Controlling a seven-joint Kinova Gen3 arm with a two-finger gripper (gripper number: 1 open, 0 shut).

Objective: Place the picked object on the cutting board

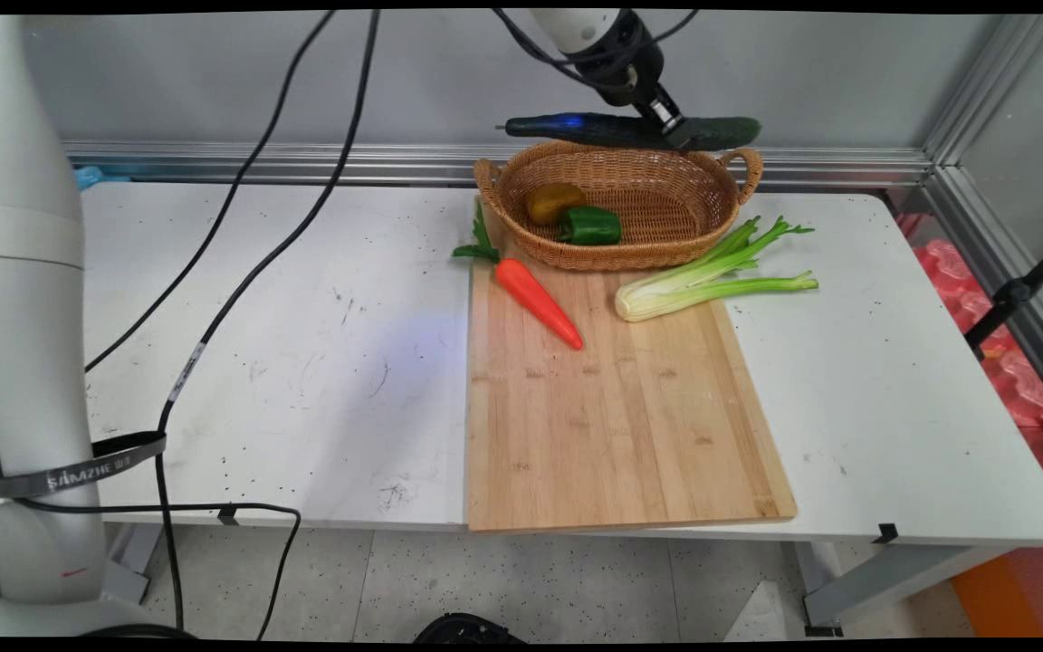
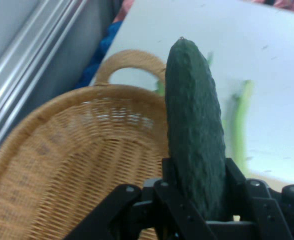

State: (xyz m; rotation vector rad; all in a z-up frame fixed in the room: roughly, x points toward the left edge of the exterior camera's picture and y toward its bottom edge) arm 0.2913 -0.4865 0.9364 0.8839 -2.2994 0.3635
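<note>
Gripper (image 1: 677, 132) and its two black fingers are clamped on a dark green cucumber (image 1: 576, 128), which they hold level in the air above the back rim of a woven wicker basket (image 1: 666, 213). In the main view the grip falls toward the cucumber's right end, so most of its length reaches out to the left over the basket's rear edge and clear of the wicker. From the hand view the cucumber (image 2: 194, 125) rises between the fingers (image 2: 234, 175), with the basket (image 2: 72, 165) open below and one looped handle (image 2: 129, 62) showing beyond it. Inside the basket lie two things side by side toward its left half: a brownish-yellow rounded vegetable (image 1: 554, 201), whose kind I cannot tell, and a green bell pepper (image 1: 591, 225) just to its right, the two touching or nearly so. The basket stands on the far end of a long bamboo cutting board (image 1: 621, 417) that runs toward the table's near edge. On the board just in front of the basket lies an orange carrot (image 1: 538, 302), slanted, its green top pointing to the board's far left corner. To the right of it a celery stalk (image 1: 712, 276) lies with its pale base on the board and its leafy ends out over the white table (image 1: 304, 362).
</note>
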